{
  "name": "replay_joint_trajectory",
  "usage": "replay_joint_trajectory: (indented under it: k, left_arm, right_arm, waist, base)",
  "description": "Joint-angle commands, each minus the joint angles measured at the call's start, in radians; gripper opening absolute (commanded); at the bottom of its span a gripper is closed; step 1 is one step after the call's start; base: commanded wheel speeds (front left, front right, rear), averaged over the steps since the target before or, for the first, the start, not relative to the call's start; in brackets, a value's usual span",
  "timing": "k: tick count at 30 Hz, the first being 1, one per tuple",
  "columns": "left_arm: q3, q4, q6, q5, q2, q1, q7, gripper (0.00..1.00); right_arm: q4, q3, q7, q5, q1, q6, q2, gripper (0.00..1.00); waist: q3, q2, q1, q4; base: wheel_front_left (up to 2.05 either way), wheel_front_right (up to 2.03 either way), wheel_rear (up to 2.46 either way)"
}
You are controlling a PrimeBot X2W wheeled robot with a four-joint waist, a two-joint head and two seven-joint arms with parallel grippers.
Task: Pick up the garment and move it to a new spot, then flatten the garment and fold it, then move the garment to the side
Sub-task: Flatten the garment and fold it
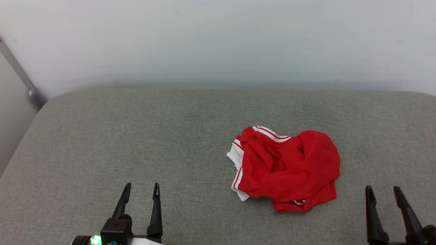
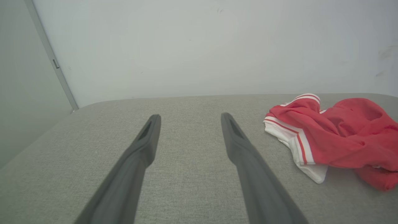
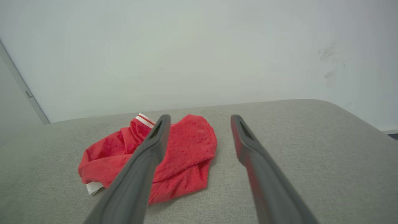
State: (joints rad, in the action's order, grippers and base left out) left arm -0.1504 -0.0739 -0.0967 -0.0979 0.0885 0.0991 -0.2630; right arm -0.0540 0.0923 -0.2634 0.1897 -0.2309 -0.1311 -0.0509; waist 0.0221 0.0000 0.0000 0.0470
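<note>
The garment (image 1: 287, 166) lies crumpled in a heap right of centre on the grey padded surface (image 1: 136, 136): red cloth with a white sleeve and red-and-white striped trim showing at its left and top. Any lettering is hidden in the folds. My left gripper (image 1: 142, 191) is open near the front edge, well to the left of the heap, nothing between its fingers. My right gripper (image 1: 383, 192) is open at the lower right, just right of and nearer than the heap. The left wrist view shows the garment (image 2: 335, 137) to the right of the open fingers (image 2: 149, 137); in the right wrist view the garment (image 3: 183, 152) sits ahead and left.
A pale wall (image 1: 218, 44) rises directly behind the padded surface. A grey metal rail (image 1: 17, 71) slants down at the far left corner. The surface's rounded edges drop off at left and right; bare grey fabric spreads left of the heap.
</note>
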Motion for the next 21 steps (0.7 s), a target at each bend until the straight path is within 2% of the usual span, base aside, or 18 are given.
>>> replay_joint_trajectory:
  k: [1, 5, 10, 14, 18, 21]
  left_arm:
    - [0.008, -0.001, 0.006, 0.01, -0.002, 0.01, -0.003, 1.0]
    - [0.016, -0.001, 0.015, 0.018, -0.012, 0.003, -0.003, 1.0]
    - [0.025, 0.003, 0.021, 0.026, -0.02, -0.014, -0.003, 1.0]
    - [0.032, 0.013, 0.023, 0.031, -0.024, -0.029, -0.003, 1.0]
    - [0.042, 0.023, 0.027, 0.034, -0.026, -0.048, -0.003, 1.0]
    - [0.049, 0.03, 0.027, 0.036, -0.029, -0.065, -0.003, 1.0]
  right_arm:
    - [-0.012, 0.007, -0.002, -0.013, 0.016, 0.001, 0.001, 1.0]
    - [-0.063, 0.03, -0.002, -0.047, 0.073, 0.001, 0.001, 1.0]
    - [-0.136, 0.027, -0.002, -0.144, 0.211, 0.001, -0.003, 1.0]
    - [-0.119, 0.002, -0.002, -0.147, 0.351, 0.001, -0.078, 1.0]
    - [0.0, -0.079, -0.001, -0.124, 0.489, 0.001, -0.214, 1.0]
    - [0.09, -0.171, 0.089, -0.06, 0.605, 0.001, -0.332, 1.0]
  waist:
    - [-0.001, 0.0, 0.0, 0.0]
    - [-0.006, 0.0, 0.0, 0.001]
    - [-0.026, 0.0, 0.0, -0.004]
    - [-0.055, 0.0, 0.0, -0.008]
    - [-0.093, 0.0, 0.0, -0.008]
    - [-0.124, 0.0, 0.0, -0.005]
  base:
    - [0.0, 0.0, 0.0]
    - [0.0, 0.0, 0.0]
    - [0.0, 0.0, 0.0]
    - [0.0, 0.0, 0.0]
    - [0.0, 0.0, 0.0]
    - [0.0, 0.0, 0.0]
